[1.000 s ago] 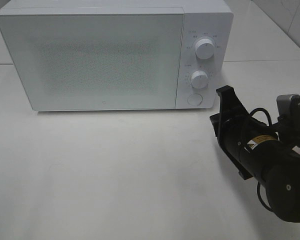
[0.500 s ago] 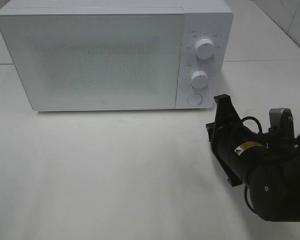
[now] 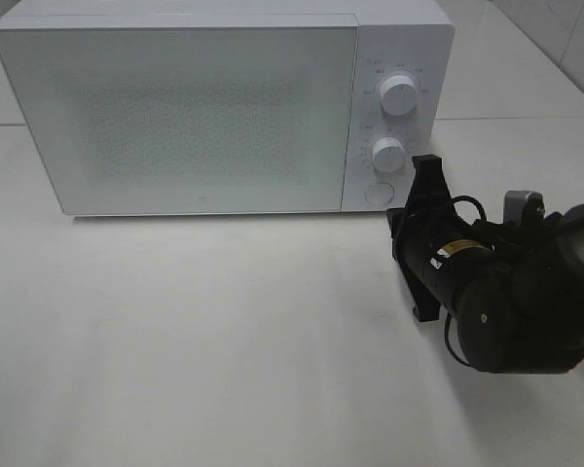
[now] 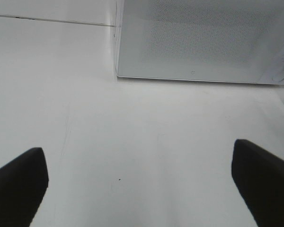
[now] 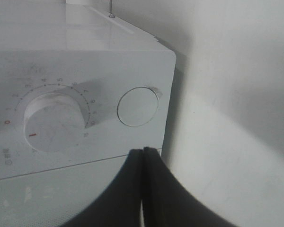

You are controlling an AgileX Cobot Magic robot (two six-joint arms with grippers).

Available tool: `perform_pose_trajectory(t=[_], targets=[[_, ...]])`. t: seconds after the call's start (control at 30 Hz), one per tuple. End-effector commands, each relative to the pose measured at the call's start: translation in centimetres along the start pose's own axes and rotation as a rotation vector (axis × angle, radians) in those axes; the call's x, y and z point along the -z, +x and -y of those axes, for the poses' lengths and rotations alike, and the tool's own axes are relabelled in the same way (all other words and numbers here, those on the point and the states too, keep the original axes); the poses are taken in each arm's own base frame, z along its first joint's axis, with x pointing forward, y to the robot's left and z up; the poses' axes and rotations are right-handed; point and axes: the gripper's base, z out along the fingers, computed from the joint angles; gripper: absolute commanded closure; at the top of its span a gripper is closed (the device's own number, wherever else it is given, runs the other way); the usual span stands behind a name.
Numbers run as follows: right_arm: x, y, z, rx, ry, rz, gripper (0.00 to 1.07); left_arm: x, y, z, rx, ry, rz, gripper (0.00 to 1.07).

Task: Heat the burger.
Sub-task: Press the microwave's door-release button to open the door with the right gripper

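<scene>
Microwave: a white microwave (image 3: 214, 107) stands at the back of the white table (image 3: 224, 331). Its door (image 3: 175, 117) is shut, and the speckled, frosted pane shows nothing behind it.
Control panel: it lies to the right of the door and carries 2 white knobs, the upper dial (image 3: 398, 94) above the lower dial (image 3: 388, 154). The round button (image 3: 378, 193) sits under both, at the lower corner of the front.
Lower dial, close up: the right wrist view shows a scale of numbers around it and a short red mark on its face, near the red 0.
Right gripper: the right gripper (image 3: 425, 162) has its 2 black fingers pressed flat together, with nothing between them. The tips point at the control panel and lie close to the round button, just beside the lower dial. Whether they touch the panel cannot be told.
Right arm: the black right arm (image 3: 516, 311) comes in from the right side and hangs low over the table in front of the microwave's right end.
Left gripper: the left gripper (image 4: 137, 149) is spread wide and holds nothing. It shows only in its own wrist view, where the 2 dark fingers frame bare table in front of the door, well apart from the microwave.
Burger: the burger shows in none of the 3 views, so where it lies cannot be told.
</scene>
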Motion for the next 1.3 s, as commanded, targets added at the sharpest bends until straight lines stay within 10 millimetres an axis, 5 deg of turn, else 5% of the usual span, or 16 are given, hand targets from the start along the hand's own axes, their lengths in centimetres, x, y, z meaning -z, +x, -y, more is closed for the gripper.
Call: perform_pose_trajectory(t=[0.03, 0.87, 1.3], targets=[[-1.4, 0.0, -0.3, -0.036, -0.019, -0.015, 1.07, 0.2, 0.1, 0.0, -0.001, -0.004, 0.021, 0.09], [-5.8, 1.1, 0.3, -0.09, 0.0, -0.006, 1.07, 0.2, 0.1, 0.0, -0.001, -0.004, 0.021, 0.09], [-7.1, -0.3, 0.0, -0.078, 0.006, 0.053, 1.07, 0.2, 0.1, 0.0, -0.001, -0.004, 0.02, 0.09]])
